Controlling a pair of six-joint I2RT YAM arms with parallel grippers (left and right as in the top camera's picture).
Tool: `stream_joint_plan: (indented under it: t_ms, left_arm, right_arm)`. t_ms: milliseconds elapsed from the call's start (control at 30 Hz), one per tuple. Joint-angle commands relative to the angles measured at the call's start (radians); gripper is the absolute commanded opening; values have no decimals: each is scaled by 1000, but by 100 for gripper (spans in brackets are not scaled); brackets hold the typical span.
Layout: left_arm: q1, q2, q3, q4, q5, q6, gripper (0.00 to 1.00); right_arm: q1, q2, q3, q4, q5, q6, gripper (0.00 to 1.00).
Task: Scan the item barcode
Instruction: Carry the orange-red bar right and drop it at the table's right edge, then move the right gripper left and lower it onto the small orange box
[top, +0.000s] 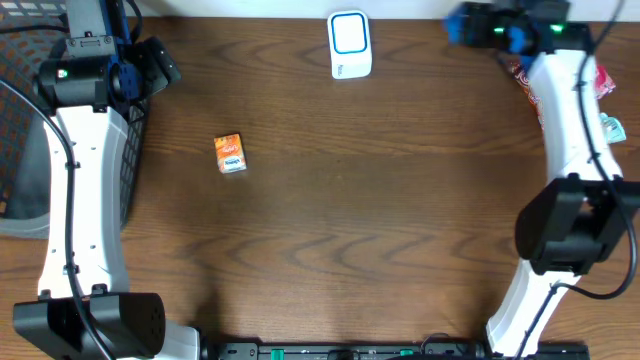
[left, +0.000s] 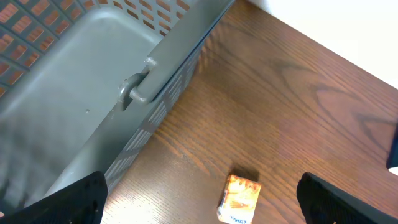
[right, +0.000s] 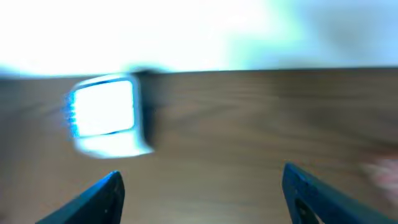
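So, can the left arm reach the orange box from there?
Probably yes: the left gripper hangs open, the orange box lies alone on the table ahead of it, the basket off to one side.

A small orange carton (top: 230, 154) with a pale end face lies flat and alone on the wooden table (top: 350, 220), left of centre, well apart from the white scanner (top: 349, 44) with a blue-rimmed lit window at the table's far edge.
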Motion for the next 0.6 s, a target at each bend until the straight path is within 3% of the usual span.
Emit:
stream_joint_plan:
  t_ms: [0, 167, 567]
  left_arm:
    - [14, -13, 6, -2, -21, -10, 98]
    - [14, -13, 6, -2, -21, -10, 98]
    - [14, -13, 6, -2, -21, -10, 98]
  right_arm:
    - [85, 36, -7, -18, -258, 3, 77]
    - [229, 68, -7, 8, -177, 6, 76]
    - [513, 228, -7, 293, -117, 244, 72]
